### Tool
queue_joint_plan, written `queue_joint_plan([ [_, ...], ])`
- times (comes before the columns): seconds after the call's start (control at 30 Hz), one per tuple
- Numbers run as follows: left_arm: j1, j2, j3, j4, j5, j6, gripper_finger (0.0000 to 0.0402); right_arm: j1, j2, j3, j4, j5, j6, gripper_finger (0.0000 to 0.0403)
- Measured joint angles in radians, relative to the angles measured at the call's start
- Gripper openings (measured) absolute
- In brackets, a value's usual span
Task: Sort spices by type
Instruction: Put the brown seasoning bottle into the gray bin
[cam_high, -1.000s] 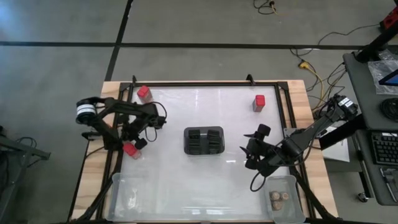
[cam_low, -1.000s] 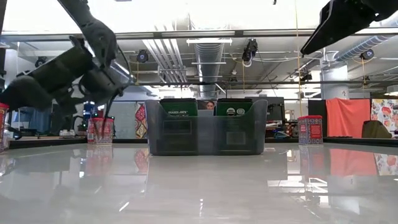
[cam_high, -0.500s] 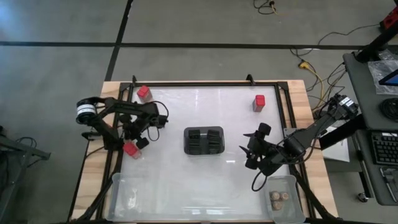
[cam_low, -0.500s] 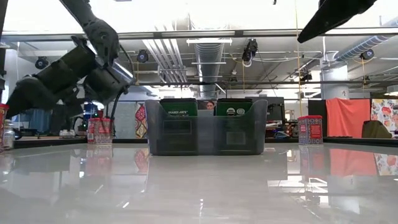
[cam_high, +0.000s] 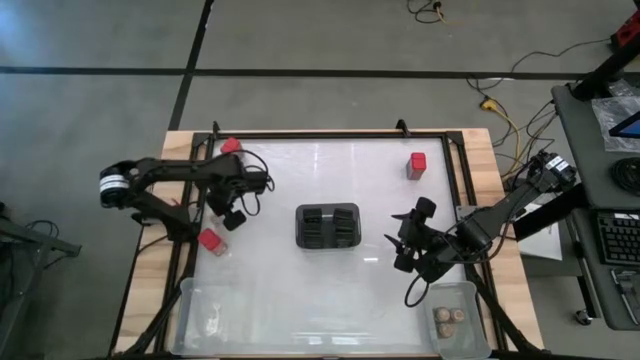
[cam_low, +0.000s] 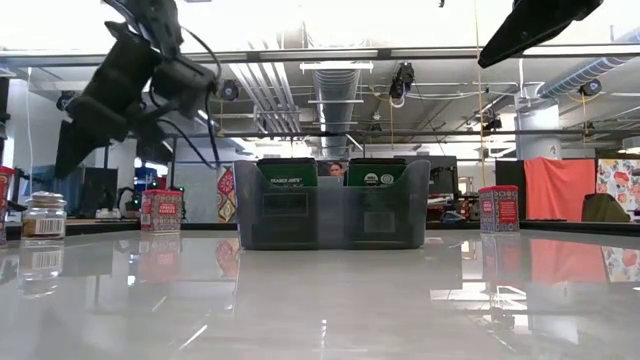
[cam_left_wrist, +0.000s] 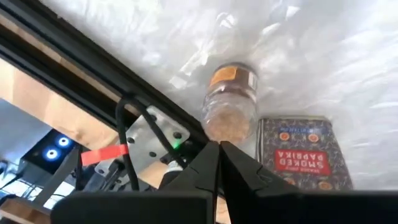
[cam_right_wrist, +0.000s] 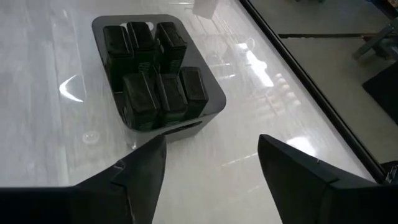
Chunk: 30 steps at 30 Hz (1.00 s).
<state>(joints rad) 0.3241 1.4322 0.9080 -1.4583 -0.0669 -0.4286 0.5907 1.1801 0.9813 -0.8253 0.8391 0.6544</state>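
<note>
A small round jar (cam_left_wrist: 230, 102) with a tan top stands on the table next to a red "smoked paprika" tin (cam_left_wrist: 298, 155). In the low view the jar (cam_low: 42, 215) stands right of the tin (cam_low: 162, 210). From above, the tin (cam_high: 211, 241) is near the table's left edge. Two more red tins stand at the far left (cam_high: 230, 146) and far right (cam_high: 417, 164). My left gripper (cam_high: 230, 218) is shut and empty, raised above the jar and tin. My right gripper (cam_high: 400, 245) is open and empty, in the air right of the dark slotted holder (cam_high: 328, 226).
The dark slotted holder (cam_right_wrist: 155, 74) sits at the table's middle. A clear bin (cam_high: 215, 310) stands at the near left. Another clear bin (cam_high: 470, 300) at the near right holds several jars (cam_high: 448, 318). A black frame (cam_high: 330, 135) rims the table.
My left gripper has gone up and toward the table's far edge, away from the near-left red tin. The jar, hidden by the arm a second ago, now shows standing on the table beside that tin. My right arm has risen slightly.
</note>
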Motion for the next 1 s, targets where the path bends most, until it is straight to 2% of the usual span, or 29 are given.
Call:
queue_joint_plan([
  [0.2, 0.0, -0.052, -0.024, -0.035, -0.001, 0.058, 0.0039, 0.0, 0.0, 0.0, 0.0, 0.0, 0.0, 0.0255],
  [0.43, -0.03, -0.044, -0.036, -0.015, -0.029, 0.352, 0.0138, 0.0, 0.0, 0.0, 0.0, 0.001, 0.008, 0.0262],
  [0.63, -0.096, -0.031, -0.045, 0.033, -0.033, 0.491, 0.0208, 0.0, 0.0, 0.0, 0.0, 0.002, 0.043, 0.026],
  [0.87, -0.176, -0.017, -0.053, 0.036, -0.089, 0.512, 0.0237, 0.0, 0.0, 0.0, 0.005, 0.003, 0.081, 0.0246],
  [1.0, -0.222, -0.017, -0.054, 0.063, -0.122, 0.599, 0.0238, 0.0, 0.0, 0.0, 0.006, 0.001, 0.103, 0.0242],
])
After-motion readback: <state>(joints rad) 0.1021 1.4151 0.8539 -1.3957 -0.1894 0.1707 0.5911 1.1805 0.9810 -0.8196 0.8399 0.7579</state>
